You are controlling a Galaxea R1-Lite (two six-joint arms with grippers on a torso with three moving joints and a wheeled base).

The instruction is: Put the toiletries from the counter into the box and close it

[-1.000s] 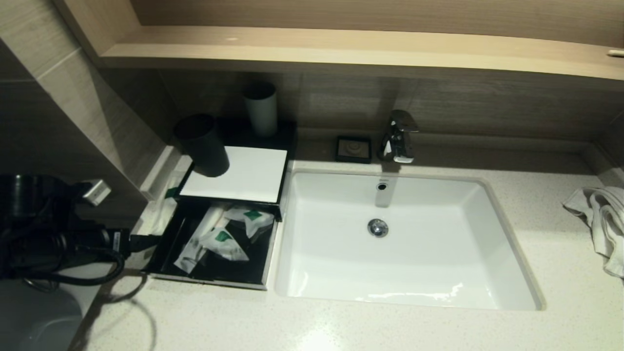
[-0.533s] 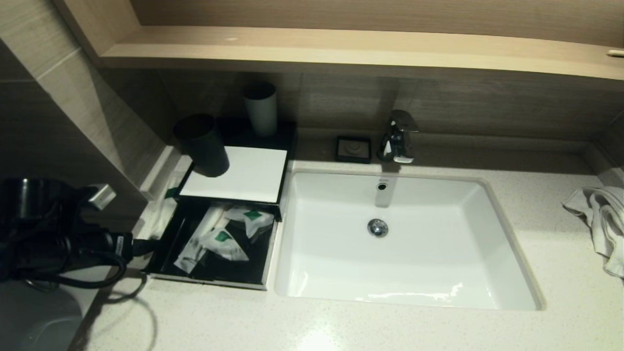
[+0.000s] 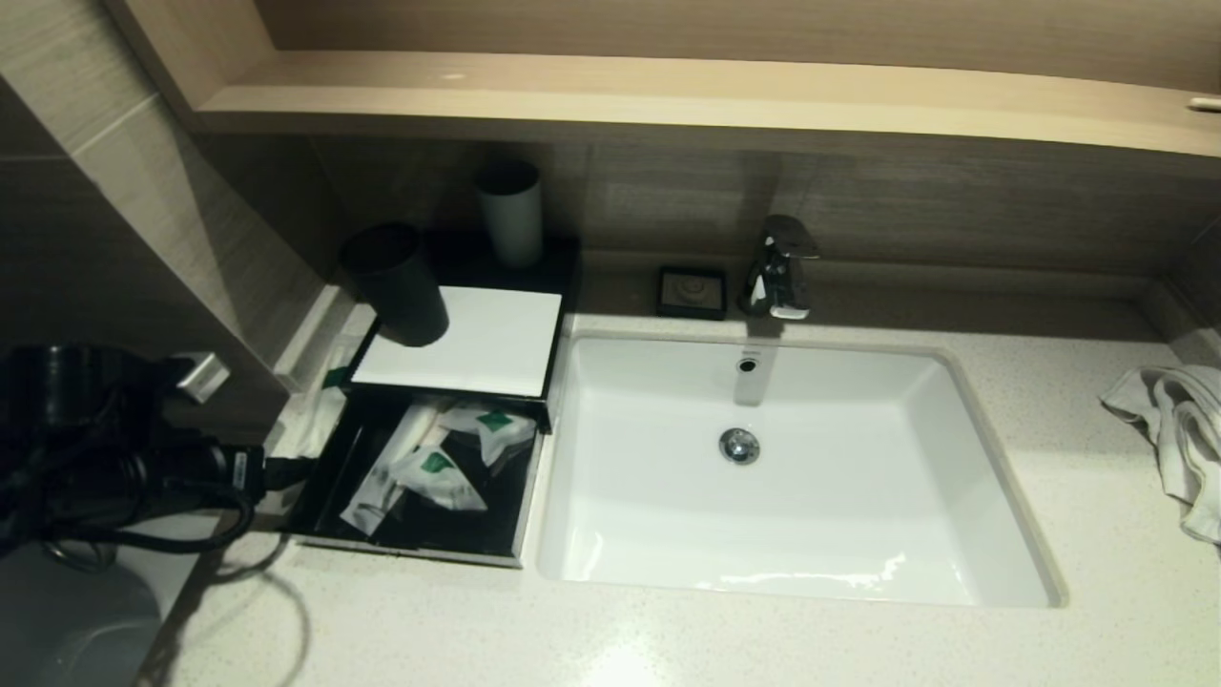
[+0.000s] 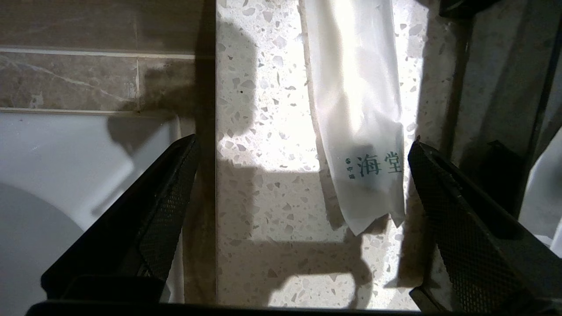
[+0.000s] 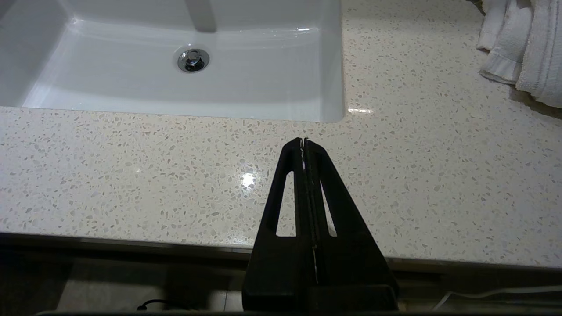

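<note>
One long white sachet (image 4: 358, 114) lies flat on the speckled counter (image 4: 263, 131), between the spread fingers of the left gripper (image 4: 300, 175) and closer to one finger, touched by neither. Just beyond that finger stands the black box (image 3: 456, 367), drawer pulled out, with several sachets (image 3: 429, 468) inside. The right gripper (image 5: 304, 142), fingers pressed together and holding nothing, hovers over the counter's front edge, near the sink (image 5: 184, 79).
</note>
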